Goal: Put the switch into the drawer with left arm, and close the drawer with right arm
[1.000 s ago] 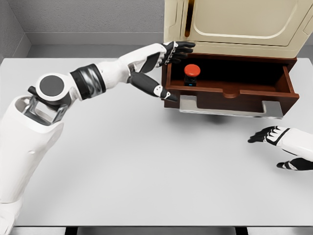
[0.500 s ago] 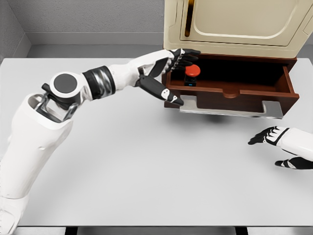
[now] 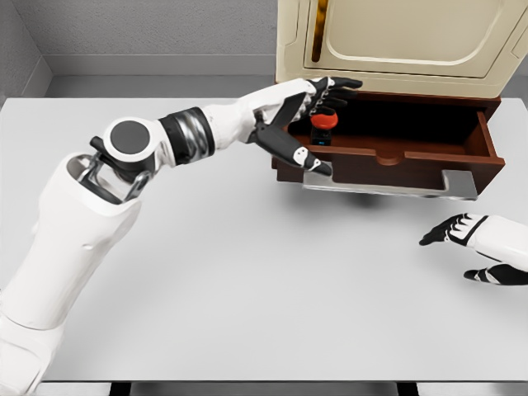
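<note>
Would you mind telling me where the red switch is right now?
In the head view, the switch stands inside the open drawer, at its left end, with the left hand open around it.

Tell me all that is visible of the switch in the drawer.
The switch has a round red button top on a small dark base. It stands upright in the left part of the open brown drawer. The left hand reaches around it with spread fingers; whether they touch it cannot be told.
</note>
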`<action>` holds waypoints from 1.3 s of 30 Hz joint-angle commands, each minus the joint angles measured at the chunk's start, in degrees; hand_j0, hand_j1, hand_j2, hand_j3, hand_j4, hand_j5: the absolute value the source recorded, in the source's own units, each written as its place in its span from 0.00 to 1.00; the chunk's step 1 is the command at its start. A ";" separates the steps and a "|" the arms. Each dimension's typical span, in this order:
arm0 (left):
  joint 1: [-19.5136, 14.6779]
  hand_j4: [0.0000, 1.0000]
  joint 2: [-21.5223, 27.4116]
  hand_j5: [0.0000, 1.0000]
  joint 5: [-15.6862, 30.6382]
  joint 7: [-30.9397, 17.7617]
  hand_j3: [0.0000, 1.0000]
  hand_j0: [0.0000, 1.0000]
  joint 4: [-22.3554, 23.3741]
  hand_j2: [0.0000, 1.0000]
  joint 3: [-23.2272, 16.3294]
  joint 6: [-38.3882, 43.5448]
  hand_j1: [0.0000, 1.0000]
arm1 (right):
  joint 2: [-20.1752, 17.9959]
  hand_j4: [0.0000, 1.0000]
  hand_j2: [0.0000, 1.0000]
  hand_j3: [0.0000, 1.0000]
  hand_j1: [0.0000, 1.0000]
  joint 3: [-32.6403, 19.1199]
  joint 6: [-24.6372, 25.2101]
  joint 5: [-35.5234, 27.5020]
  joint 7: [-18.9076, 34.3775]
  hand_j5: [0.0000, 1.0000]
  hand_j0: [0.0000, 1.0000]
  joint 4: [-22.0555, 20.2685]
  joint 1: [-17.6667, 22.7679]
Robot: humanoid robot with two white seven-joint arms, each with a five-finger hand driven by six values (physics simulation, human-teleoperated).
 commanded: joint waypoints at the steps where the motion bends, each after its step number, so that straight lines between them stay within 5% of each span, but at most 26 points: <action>1: 0.00 1.00 -0.48 1.00 0.61 0.94 1.00 1.00 -0.60 1.00 -0.08 0.45 1.00 | -0.08 0.83 0.83 0.83 0.83 -0.07 0.05 -0.38 -0.02 0.83 0.83 0.00 0.00; 7: -0.09 1.00 4.79 1.00 5.62 0.94 1.00 1.00 -1.57 1.00 1.95 3.09 1.00 | -0.17 0.83 0.83 0.83 0.83 0.02 0.05 -0.38 -0.02 0.83 0.83 -0.09 -0.09; 14: 0.00 1.00 5.93 1.00 5.97 0.94 1.00 1.00 -0.69 1.00 2.12 5.02 1.00 | -0.17 0.83 0.83 0.83 0.83 0.02 0.05 -0.38 -0.02 0.83 0.83 -0.09 0.00; 39: -2.90 1.00 -3.82 1.00 5.36 2.43 1.00 1.00 2.21 1.00 -2.45 5.11 1.00 | -0.08 0.83 0.83 0.83 0.83 0.02 0.05 -0.38 -0.02 0.83 0.83 -0.09 -0.09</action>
